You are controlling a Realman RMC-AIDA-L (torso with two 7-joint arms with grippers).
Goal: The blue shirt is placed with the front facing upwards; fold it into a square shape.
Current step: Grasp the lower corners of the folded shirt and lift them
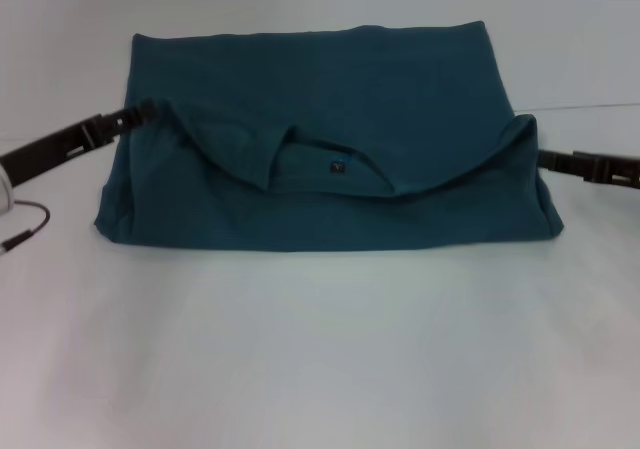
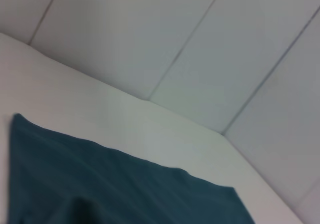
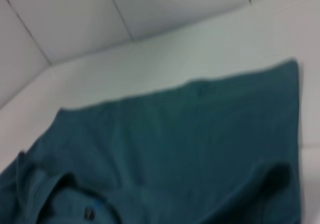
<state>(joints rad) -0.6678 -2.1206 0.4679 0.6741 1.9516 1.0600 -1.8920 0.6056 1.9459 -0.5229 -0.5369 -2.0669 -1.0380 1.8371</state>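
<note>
The blue shirt (image 1: 320,89) lies on the white table (image 1: 320,349), folded across its width, and no lettering shows. Its near layer is lifted at both ends and sags in the middle, where the neckline with a small dark tag (image 1: 337,166) shows. My left gripper (image 1: 148,111) pinches the raised left corner. At the raised right corner, my right gripper (image 1: 540,157) has its tip tucked into the fabric. The left wrist view shows the shirt's far edge (image 2: 125,184). The right wrist view shows the flat back layer (image 3: 175,134) and the tag (image 3: 90,213).
A thin dark cable (image 1: 28,227) and a white piece of my body sit at the left edge of the table. A tiled wall (image 2: 200,44) rises behind the table. Bare table top stretches in front of the shirt.
</note>
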